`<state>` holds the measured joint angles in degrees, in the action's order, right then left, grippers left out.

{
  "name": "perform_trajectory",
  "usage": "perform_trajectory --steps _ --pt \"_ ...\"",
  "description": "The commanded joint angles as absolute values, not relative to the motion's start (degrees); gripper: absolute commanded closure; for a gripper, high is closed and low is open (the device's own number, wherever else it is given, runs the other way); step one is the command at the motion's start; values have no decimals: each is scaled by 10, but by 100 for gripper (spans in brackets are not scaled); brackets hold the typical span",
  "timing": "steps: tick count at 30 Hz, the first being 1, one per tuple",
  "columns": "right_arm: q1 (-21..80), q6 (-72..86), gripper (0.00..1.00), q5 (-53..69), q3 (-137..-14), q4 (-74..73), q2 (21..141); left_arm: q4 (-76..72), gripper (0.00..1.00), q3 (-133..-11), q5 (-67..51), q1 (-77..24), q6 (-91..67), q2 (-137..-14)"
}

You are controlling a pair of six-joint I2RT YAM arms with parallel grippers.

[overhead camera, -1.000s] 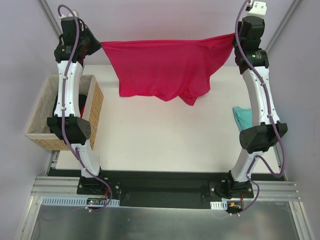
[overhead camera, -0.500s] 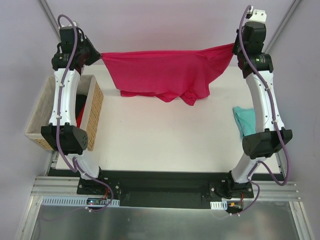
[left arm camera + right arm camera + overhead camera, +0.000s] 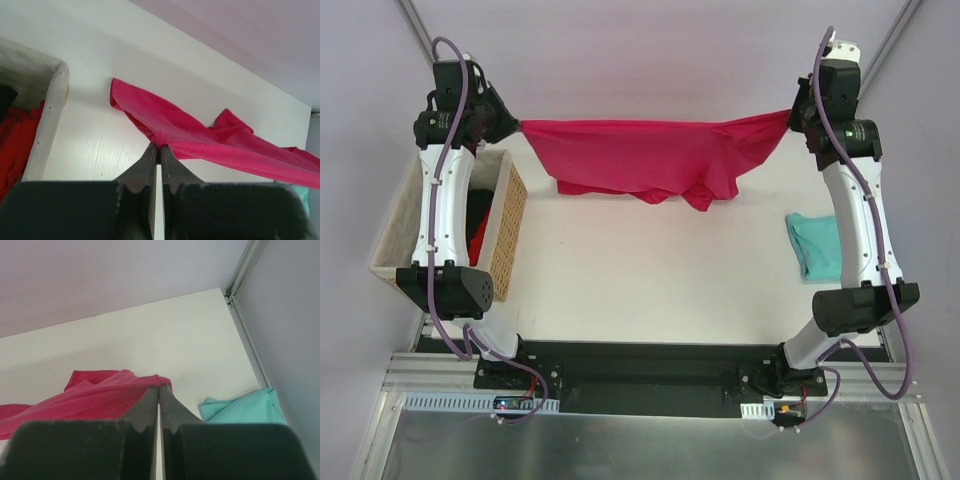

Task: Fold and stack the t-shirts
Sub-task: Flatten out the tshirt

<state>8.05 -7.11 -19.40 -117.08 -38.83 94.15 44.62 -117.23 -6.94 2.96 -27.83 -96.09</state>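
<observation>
The crimson-pink t-shirt (image 3: 640, 160) hangs stretched above the far side of the table (image 3: 650, 270).
The wicker basket (image 3: 508, 225) on the left holds red cloth (image 3: 480, 232) and something dark. The left gripper (image 3: 518, 124) and the right gripper (image 3: 790, 113) are each pinched tight on one end of that shirt. The teal t-shirt (image 3: 817, 245) lies beside the right arm.
</observation>
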Motion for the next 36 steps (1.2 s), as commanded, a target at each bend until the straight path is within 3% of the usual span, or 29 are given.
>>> perform_trajectory --steps 1,16,29,36 --pt "74 -30 99 -187 -1129 -424 887 525 100 -1172 -47 25 -266 -937" --pt "94 54 99 -158 -969 -489 810 704 100 -1230 -3 1 -251 -952" --pt "108 60 99 -151 -934 -499 788 780 100 -1195 57 -72 -256 -948" --pt "107 72 99 -133 -917 -524 773 802 100 -1093 51 -85 -270 -912"
